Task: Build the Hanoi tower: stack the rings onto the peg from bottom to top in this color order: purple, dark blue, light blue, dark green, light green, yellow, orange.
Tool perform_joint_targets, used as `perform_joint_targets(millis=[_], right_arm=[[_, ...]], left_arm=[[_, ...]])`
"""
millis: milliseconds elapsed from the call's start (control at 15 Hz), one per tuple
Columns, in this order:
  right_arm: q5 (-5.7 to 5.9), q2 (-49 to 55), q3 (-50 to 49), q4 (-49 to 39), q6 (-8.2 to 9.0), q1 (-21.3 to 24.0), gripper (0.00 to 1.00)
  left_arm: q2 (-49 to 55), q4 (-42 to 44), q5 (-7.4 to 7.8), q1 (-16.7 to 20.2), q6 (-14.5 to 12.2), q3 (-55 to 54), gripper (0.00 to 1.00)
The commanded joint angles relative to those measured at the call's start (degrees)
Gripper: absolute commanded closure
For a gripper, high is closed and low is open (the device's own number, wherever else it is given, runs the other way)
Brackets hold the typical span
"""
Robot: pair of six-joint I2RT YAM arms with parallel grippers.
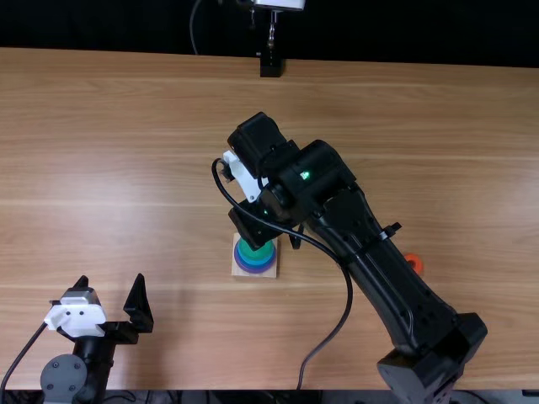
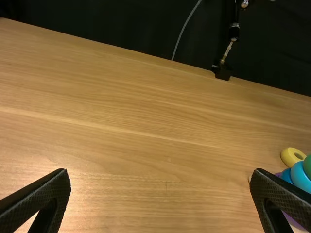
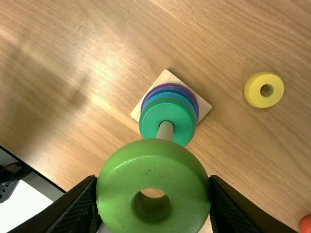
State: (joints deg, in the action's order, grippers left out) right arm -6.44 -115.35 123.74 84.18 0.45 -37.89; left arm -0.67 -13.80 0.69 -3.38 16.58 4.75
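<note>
Clamping the light green ring [image 3: 153, 170] between its two fingers, the right gripper [image 1: 263, 229] is positioned at the peg [image 3: 165, 131]; contact between ring and peg cannot be determined. On the square wooden base [image 3: 165, 75], the purple ring [image 1: 253, 269], dark blue ring [image 2: 286, 175], light blue ring [image 2: 301, 178] and dark green ring [image 3: 184, 121] are seated in ascending order. The yellow ring [image 3: 252, 90] lies flat, far and right of the base. The orange ring [image 1: 413, 262] lies well to the right. At near left, the left gripper [image 1: 111, 280] is released, fingers spread.
</note>
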Motion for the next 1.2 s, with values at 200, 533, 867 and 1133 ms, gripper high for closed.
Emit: perform_joint_targets(millis=[200, 533, 867, 1133], right_arm=[[-0.21, -1.98, -0.17, -0.06, 0.71, -0.87, 1.0], [-0.21, -2.07, -0.78, -0.06, 0.71, -0.87, 1.0], [0.21, -2.16, -1.05, 0.26, 1.03, -0.78, 0.0], [0.21, -1.98, 1.15, -3.23, 1.34, -0.78, 0.0]], left_arm=[[0.67, -1.07, 0.68, 0.12, -0.23, -3.17, 0.0], [0.67, -1.07, 0.68, 0.12, -0.23, -3.17, 0.0], [0.67, -1.07, 0.79, 0.12, -0.23, -3.17, 0.0], [0.67, -1.07, 0.68, 0.12, -0.23, -3.17, 0.0]])
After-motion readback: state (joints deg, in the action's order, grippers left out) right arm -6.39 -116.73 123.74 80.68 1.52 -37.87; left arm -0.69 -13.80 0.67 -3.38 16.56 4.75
